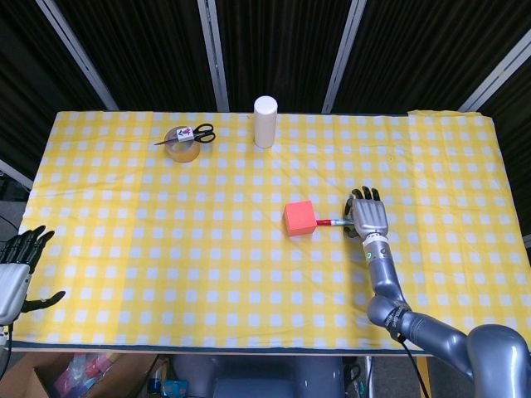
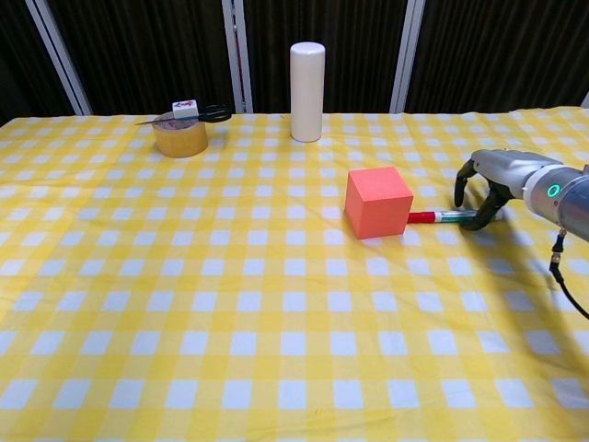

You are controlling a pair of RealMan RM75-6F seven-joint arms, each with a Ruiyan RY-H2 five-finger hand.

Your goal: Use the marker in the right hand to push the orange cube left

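The orange cube (image 1: 299,218) (image 2: 377,201) sits on the yellow checked cloth right of centre. A marker (image 1: 334,222) (image 2: 442,217) with a red end lies flat on the cloth, that end touching the cube's right side. My right hand (image 1: 367,217) (image 2: 492,180) is low over the marker's right end, fingers arched down on either side of it and still apart. The marker rests on the table; no firm grip shows. My left hand (image 1: 15,274) hangs off the table's front left corner, fingers spread and empty.
A white cylinder (image 1: 265,122) (image 2: 307,92) stands at the back centre. A tape roll (image 1: 182,146) (image 2: 180,138) with scissors (image 1: 192,133) (image 2: 198,113) on top sits at the back left. The table's front edge (image 1: 249,344) runs close behind my right forearm.
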